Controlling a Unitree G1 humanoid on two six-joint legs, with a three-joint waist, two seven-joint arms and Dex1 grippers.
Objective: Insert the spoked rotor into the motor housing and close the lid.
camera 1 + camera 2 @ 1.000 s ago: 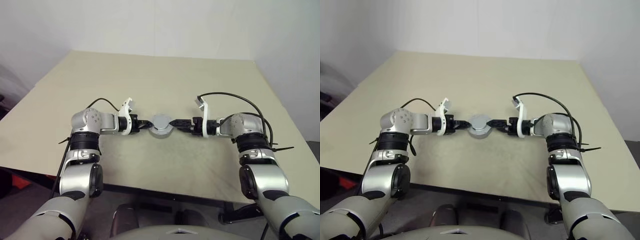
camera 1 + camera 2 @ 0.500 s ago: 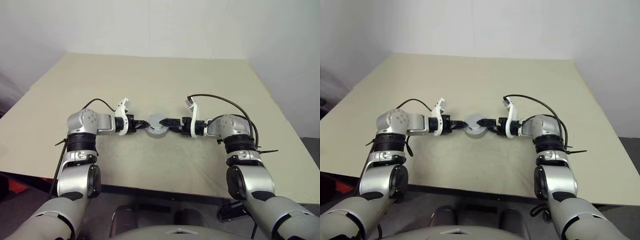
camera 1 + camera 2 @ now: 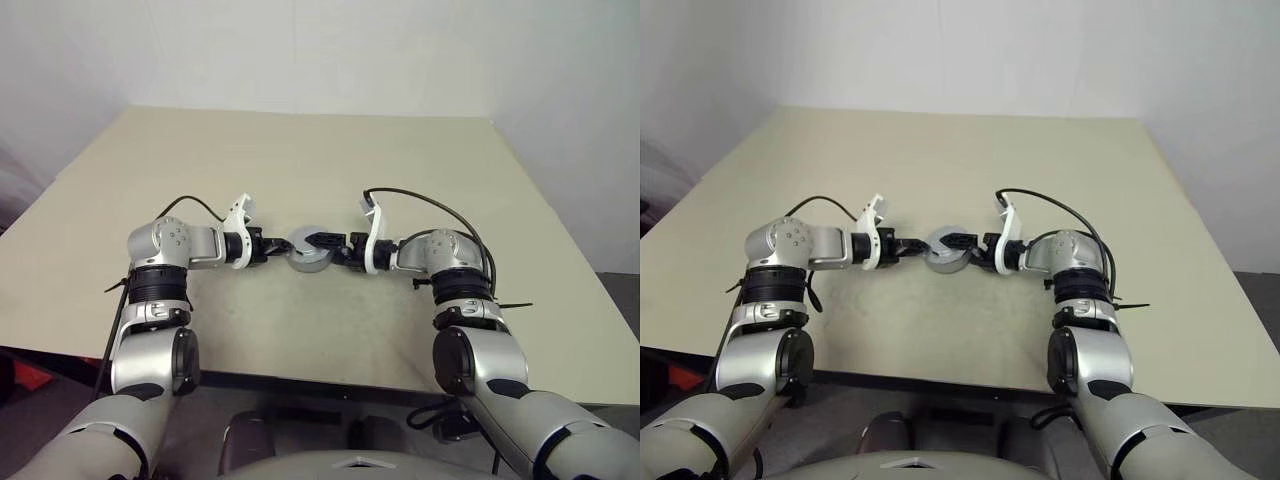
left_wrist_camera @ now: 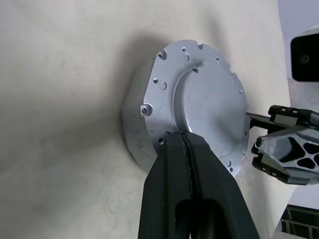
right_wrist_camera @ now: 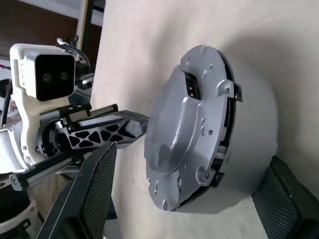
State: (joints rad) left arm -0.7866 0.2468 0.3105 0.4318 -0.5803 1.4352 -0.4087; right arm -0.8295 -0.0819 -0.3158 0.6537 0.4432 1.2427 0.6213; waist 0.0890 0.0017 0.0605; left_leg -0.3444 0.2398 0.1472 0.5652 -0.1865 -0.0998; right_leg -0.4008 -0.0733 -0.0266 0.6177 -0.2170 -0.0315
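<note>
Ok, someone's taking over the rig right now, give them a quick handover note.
Left gripper: shut, tips at the lid's edge.
Right gripper: open, fingers either side of the motor housing.
Housing is on the table between both grippers, lid on top but one edge looks raised.
Rotor: cannot tell, lid covers the inside.
Left to do: seat the lid flush.

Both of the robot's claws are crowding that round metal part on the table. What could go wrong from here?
The lid looks not fully seated: the right wrist view shows a gap between it and the motor housing, so it could jam crooked. The left gripper, fingers shut, only presses against the lid's edge, so the part might slide on the table. The open right gripper straddles the housing very near the left one; they might collide.
</note>
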